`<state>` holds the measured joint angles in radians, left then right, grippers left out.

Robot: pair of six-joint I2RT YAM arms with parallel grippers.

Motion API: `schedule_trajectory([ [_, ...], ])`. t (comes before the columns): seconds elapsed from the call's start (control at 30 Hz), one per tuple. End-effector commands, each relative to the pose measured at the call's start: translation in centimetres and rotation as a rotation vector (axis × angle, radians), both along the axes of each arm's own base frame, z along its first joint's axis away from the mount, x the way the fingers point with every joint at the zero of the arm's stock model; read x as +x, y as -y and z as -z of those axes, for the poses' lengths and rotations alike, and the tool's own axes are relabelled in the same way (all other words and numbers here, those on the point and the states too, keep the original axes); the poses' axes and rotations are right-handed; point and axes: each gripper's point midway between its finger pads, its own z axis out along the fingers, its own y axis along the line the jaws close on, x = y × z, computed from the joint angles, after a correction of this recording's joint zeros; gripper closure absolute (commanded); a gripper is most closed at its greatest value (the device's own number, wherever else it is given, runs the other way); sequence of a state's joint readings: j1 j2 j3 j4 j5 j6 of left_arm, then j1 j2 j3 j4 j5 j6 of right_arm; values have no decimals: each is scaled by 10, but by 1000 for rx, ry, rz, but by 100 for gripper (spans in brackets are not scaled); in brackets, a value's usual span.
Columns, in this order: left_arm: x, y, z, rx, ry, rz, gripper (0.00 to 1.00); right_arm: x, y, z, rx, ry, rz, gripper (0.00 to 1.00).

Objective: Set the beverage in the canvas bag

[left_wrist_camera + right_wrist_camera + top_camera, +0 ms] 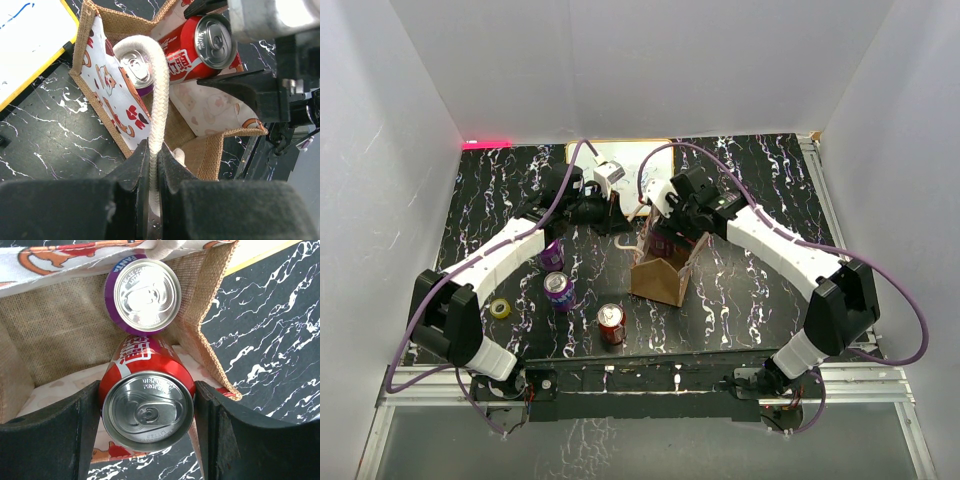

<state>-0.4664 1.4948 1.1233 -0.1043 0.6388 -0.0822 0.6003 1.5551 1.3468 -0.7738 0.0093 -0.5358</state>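
Observation:
The canvas bag (658, 272) stands open mid-table, burlap outside and a red-and-white patterned lining (112, 95) inside. My left gripper (156, 156) is shut on one cream loop handle (159, 75) and holds it up. My right gripper (147, 390) is shut on a red beverage can (145, 407), gripped by its sides and tilted over the bag's open mouth, with its far end inside. The same red can (200, 45) shows in the left wrist view. A purple can (145, 295) stands inside the bag, against the burlap wall (60, 330).
On the table left of the bag stand two purple cans (552, 253) (558, 290), a red can (610, 323) and a yellow tape roll (500, 308). A white framed whiteboard (630, 150) lies at the back edge. White walls enclose the table.

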Motion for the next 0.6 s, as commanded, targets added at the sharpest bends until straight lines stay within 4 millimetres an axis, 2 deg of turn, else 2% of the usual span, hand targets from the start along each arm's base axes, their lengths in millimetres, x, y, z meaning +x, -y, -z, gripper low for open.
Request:
schedule_trajectory([
  [0.0, -5, -3, -13, -17, 49, 15, 100, 31, -11, -32, 111, 166, 88, 92],
  [0.17, -5, -4, -12, -15, 50, 16, 100, 34, -9, -21, 127, 153, 144, 92],
  [0.43, -9, -4, -13, -19, 52, 33, 100, 48, 3, -20, 198, 155, 259, 92],
  [0.57, -11, -3, -13, -24, 51, 40, 100, 49, 6, -11, 224, 123, 283, 92],
])
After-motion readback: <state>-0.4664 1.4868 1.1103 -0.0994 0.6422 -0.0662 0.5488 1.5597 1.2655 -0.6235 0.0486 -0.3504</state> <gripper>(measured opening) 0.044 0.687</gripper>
